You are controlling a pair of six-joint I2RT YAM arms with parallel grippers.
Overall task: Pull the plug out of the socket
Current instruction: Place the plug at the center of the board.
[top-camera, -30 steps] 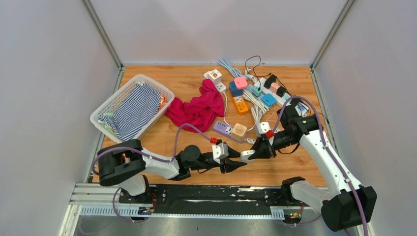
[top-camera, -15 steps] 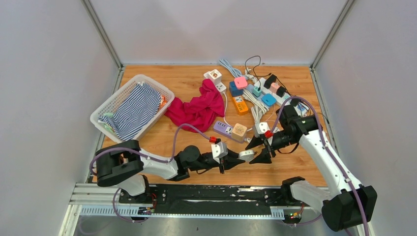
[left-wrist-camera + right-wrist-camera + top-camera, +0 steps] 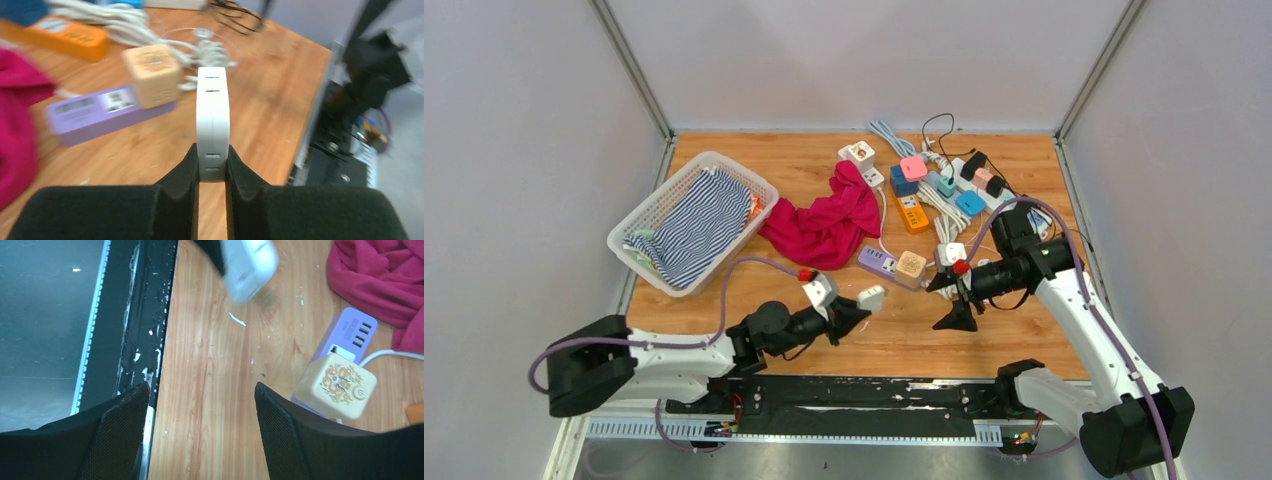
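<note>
— Which step is this?
— I think the pulling itself is finished. The left gripper [image 3: 212, 159] is closed tight on the white plug [image 3: 213, 107] and holds it in the air above the table [image 3: 754, 165], near the purple socket strip [image 3: 877, 262] but apart from it.
— And the right gripper [image 3: 949, 303]?
— Wide open, with nothing in it, to the right of that strip.
— So, next?
— Probably to carry the plug to the basket and let go.
</note>
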